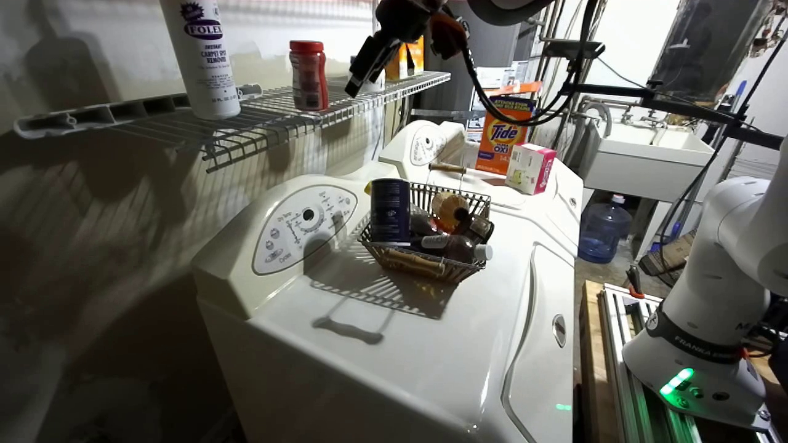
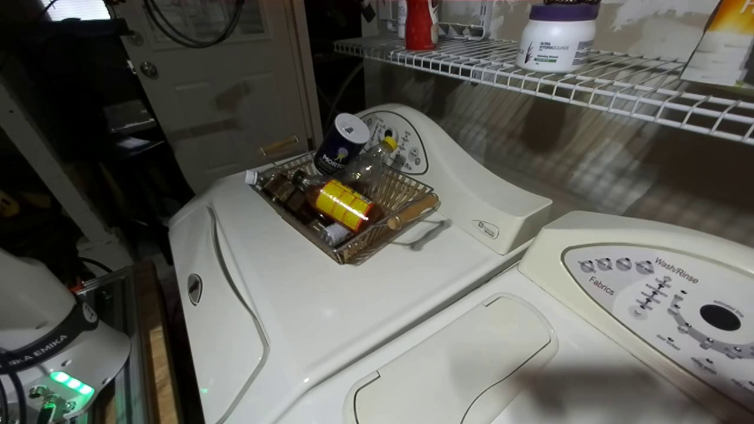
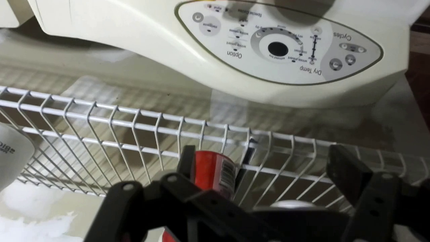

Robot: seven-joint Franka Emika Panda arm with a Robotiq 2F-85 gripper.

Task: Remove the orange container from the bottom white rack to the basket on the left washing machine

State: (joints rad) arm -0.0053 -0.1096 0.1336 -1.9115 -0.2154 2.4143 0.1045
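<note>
Two laundry machines (image 2: 294,294) (image 2: 459,359) — two dials (image 3: 278,49) (image 2: 721,317), one basket (image 2: 368,244), one red container (image 1: 308,77)

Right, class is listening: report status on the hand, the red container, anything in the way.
Hand open at the white rack. Red container upright on it, ungripped. Bottles crowd the basket; room there may be tight.

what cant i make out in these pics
Red container: top cut off by the upper edge in an exterior view; partly behind the gripper in the wrist view.
White tub: mostly behind the gripper in an exterior view.
Yellow label: fine print too small in an exterior view.
</note>
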